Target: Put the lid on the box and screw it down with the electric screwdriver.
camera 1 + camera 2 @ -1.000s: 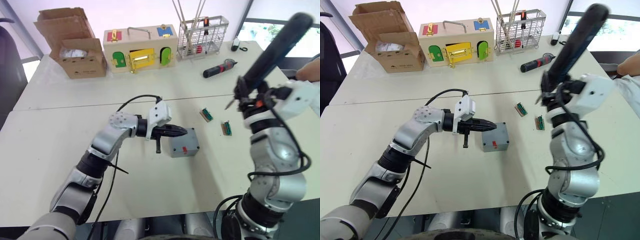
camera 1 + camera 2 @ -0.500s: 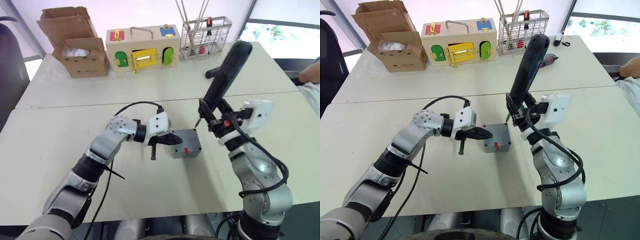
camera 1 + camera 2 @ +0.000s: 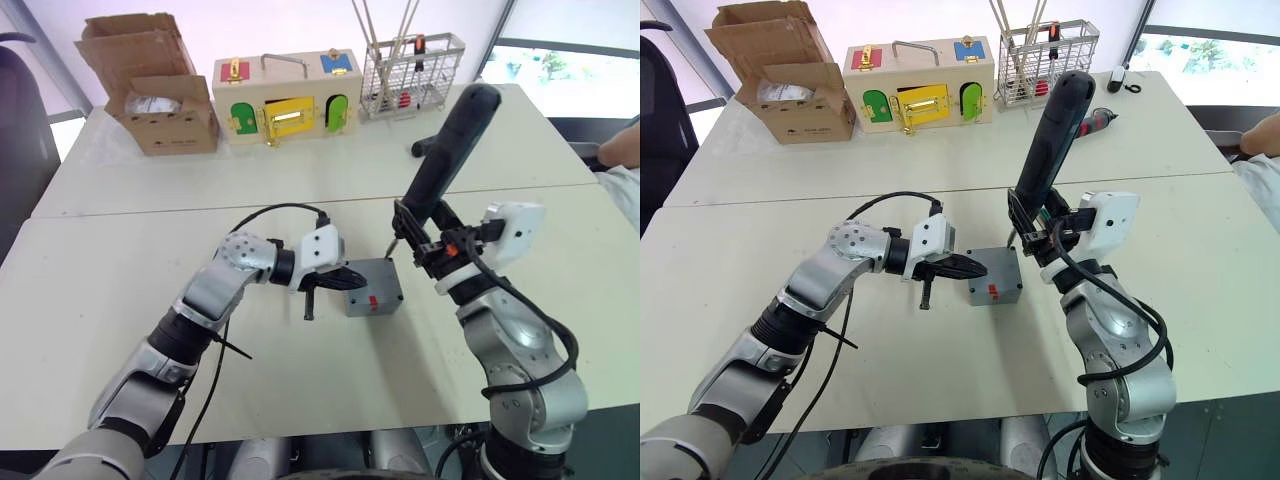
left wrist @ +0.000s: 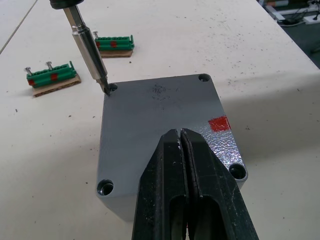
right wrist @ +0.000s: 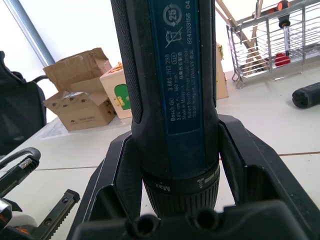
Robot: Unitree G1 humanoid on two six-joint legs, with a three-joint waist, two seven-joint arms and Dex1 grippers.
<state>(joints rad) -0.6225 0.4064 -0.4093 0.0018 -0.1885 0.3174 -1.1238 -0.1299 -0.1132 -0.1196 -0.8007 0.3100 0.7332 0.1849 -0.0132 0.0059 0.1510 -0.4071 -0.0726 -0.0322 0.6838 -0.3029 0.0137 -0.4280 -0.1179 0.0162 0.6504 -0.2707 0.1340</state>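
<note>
Grey lid (image 4: 160, 125) is sitting on the box (image 3: 992, 290) mid-table, red mark facing the robot. Left gripper (image 4: 181, 150), fingers pressed together, is over the lid's left edge. Right gripper (image 5: 175, 165) is clamping the electric screwdriver (image 3: 1050, 130), tilted, its bit (image 4: 90, 52) touching the lid's far corner screw hole (image 4: 112, 87)

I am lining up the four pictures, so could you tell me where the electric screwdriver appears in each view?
Left eye view: the electric screwdriver slants up right of centre.
Right eye view: it rises just right of centre.
Left wrist view: its metal bit comes down to a corner hole of the lid.
Right wrist view: its body stands central.
Shared landmark in all but the left wrist view: the cardboard box.
</note>
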